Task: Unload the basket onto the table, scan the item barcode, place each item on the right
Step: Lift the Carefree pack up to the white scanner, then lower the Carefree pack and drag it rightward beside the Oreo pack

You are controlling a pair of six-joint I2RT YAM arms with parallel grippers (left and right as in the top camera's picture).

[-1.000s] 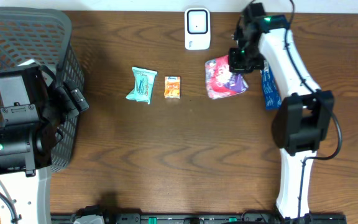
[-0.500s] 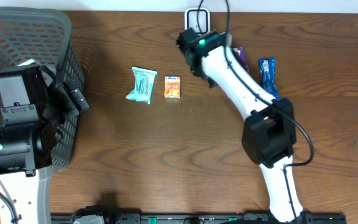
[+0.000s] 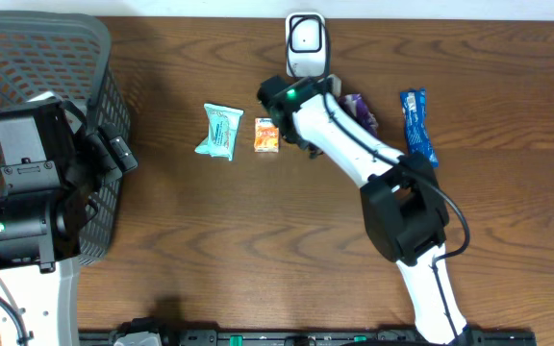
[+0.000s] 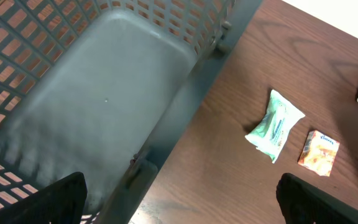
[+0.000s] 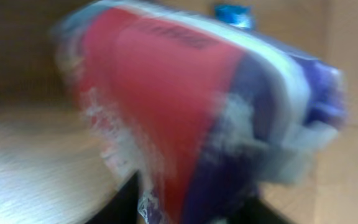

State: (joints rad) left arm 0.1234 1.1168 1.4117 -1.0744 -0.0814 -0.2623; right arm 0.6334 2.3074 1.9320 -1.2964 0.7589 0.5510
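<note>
Jaws first: the left jaws are spread wide open with nothing between them, and only the two dark fingertips (image 4: 55, 199) are caught at the bottom corners of the left wrist view. They're hung above the edge of the grey mesh basket (image 4: 104, 93), which is sat at the left end of the wooden desk (image 3: 258, 250).

As for the right jaws, it can't be told whether they're clamped or let go. The right wrist view is filled with a badly blurred red and purple packet (image 5: 185, 112), and just the dark stubs of the fingers (image 5: 124, 202) are made out under it. So whether the packet is gripped or only sitting right in front of the camera can't be settled.

From overhead, the right arm (image 3: 354, 154) is stretched across to the middle of the desk. Only a purple end of the packet is seen poking out beside it, just below and to the right of the white scanner (image 3: 304, 43). A small orange box (image 3: 267, 135) is found just beside the arm's wrist on the left, with a green-and-white packet (image 3: 220, 131) next to that. A blue packet (image 3: 417, 125) is laid further right, apart from the rest.
</note>
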